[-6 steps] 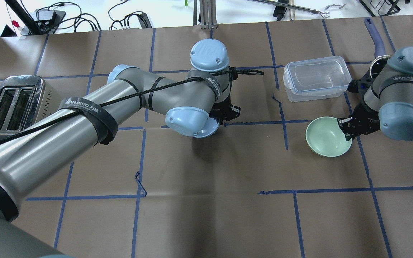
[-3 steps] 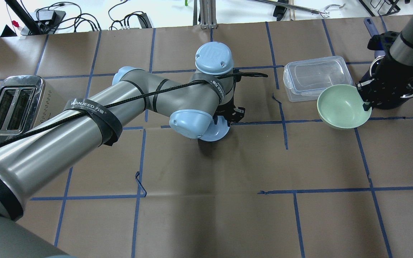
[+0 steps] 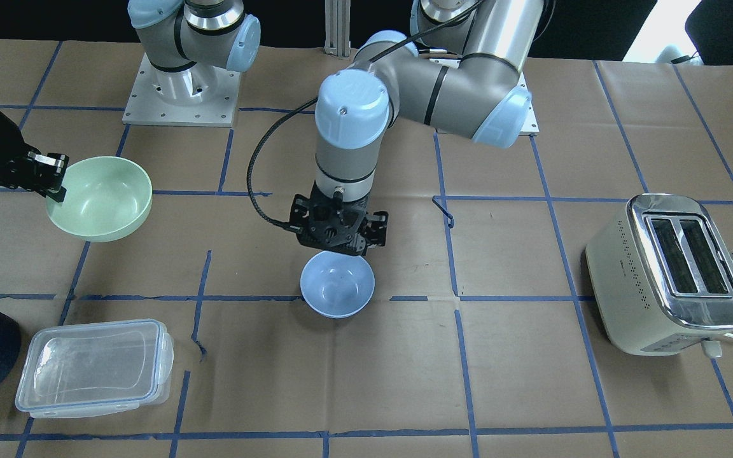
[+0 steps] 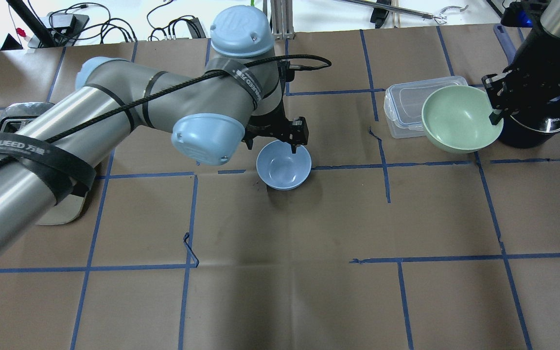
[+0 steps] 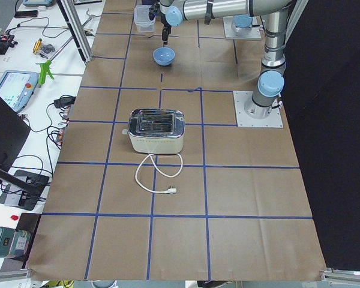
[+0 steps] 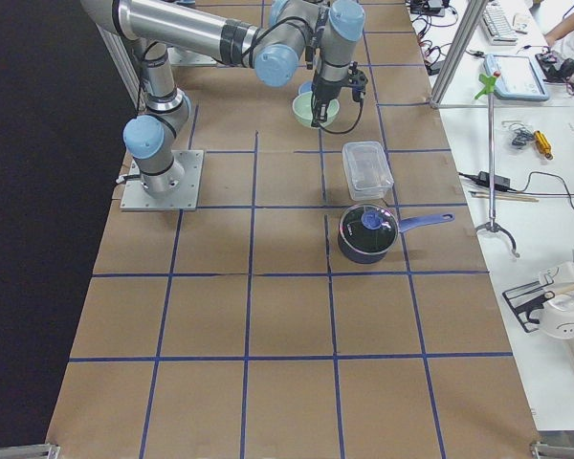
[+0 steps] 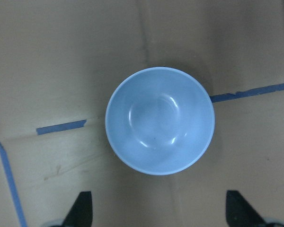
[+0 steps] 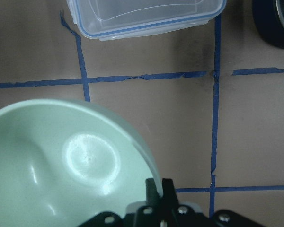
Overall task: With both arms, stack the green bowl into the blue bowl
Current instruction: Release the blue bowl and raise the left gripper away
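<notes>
The pale blue bowl (image 4: 283,167) stands upright on the table near the middle and shows in the front view (image 3: 337,284). My left gripper (image 4: 273,144) hangs open well above its far rim. The left wrist view shows the blue bowl (image 7: 159,120) whole, with the two fingertips (image 7: 83,208) wide apart and touching nothing. The mint-green bowl (image 4: 460,119) is off the table at the right. My right gripper (image 4: 494,114) is shut on its rim. The right wrist view shows the green bowl (image 8: 61,165) held tilted above the table.
A clear lidded plastic container (image 4: 404,109) lies just behind the green bowl. A dark navy pot (image 4: 537,129) stands under the right arm. A toaster (image 3: 672,273) stands at the table's left end, partly hidden by my left arm in the overhead view.
My right gripper has lifted the green bowl off the table and carried it back toward the container. My left arm has risen and drawn back, uncovering the blue bowl.
</notes>
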`<state>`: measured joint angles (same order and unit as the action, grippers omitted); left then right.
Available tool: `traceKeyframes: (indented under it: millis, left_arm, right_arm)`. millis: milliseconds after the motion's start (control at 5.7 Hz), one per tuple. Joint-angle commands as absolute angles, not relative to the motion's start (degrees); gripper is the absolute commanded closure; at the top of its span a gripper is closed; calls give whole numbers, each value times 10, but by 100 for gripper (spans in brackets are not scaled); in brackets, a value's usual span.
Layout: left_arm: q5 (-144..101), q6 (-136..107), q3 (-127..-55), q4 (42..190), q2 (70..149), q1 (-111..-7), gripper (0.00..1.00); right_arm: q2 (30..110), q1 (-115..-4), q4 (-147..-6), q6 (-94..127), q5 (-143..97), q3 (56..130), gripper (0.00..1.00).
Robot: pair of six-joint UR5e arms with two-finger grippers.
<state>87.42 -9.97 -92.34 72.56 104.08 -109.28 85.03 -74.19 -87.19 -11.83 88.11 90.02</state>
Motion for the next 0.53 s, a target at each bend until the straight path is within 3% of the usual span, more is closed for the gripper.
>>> traceKeyframes:
  millis: [0,351]
  left_arm:
    - [879,-84,-924,835,944,-1026,2]
    - [873,-15,-926,847,894,-948,2]
  right_arm:
    - [829,-811,-908,-10,852,898,93]
    - [796,-957,-983,180,850,897,93]
